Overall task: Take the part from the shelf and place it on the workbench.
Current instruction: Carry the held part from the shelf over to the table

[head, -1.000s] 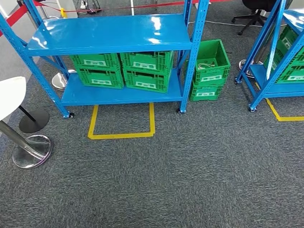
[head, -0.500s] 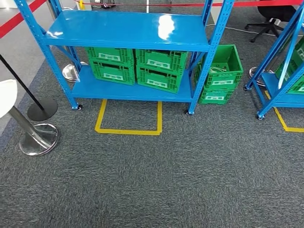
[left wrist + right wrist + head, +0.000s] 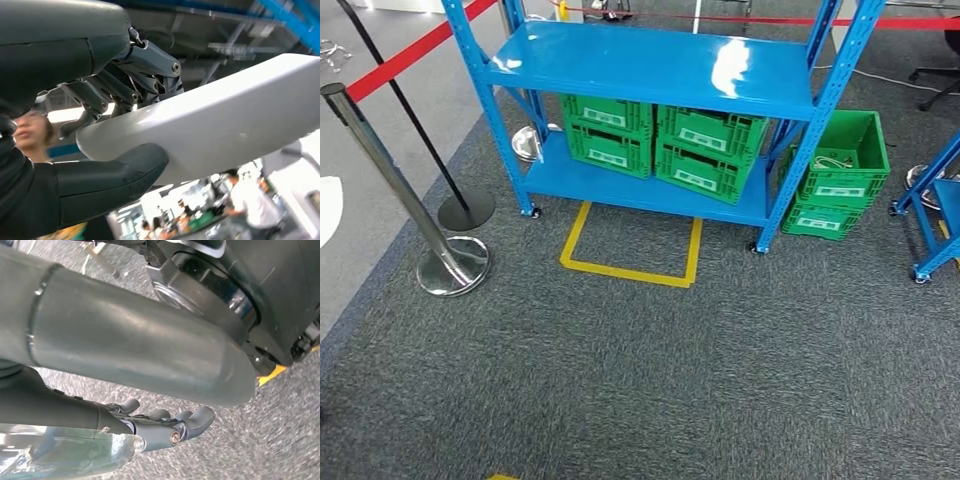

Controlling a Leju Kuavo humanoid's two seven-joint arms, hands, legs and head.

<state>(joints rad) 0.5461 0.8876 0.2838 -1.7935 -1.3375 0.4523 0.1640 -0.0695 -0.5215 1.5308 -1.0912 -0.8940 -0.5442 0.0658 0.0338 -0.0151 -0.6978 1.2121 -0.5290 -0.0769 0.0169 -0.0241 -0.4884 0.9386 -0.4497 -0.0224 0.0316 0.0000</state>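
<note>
Two hands to report, and I read them from the wrist cameras: my left hand (image 3: 113, 140) clamps a smooth white moulded plastic part (image 3: 226, 120), thumb under one edge and dark fingers (image 3: 124, 87) curled over the opposite face near its rounded end. My right hand (image 3: 166, 427) has its fingers extended side by side over the grey carpet with nothing visibly in them; a clear film blurs the view near it, so I judge it empty and not closed. The head view faces the blue steel shelf (image 3: 644, 65) with green slatted plastic crates (image 3: 660, 140) on its lower deck, so I see no workbench. I judge the part stiff, light and glossy, hence slippery; the grip sits near one end, so it may lever and slide. I'd hold it further along.
</note>
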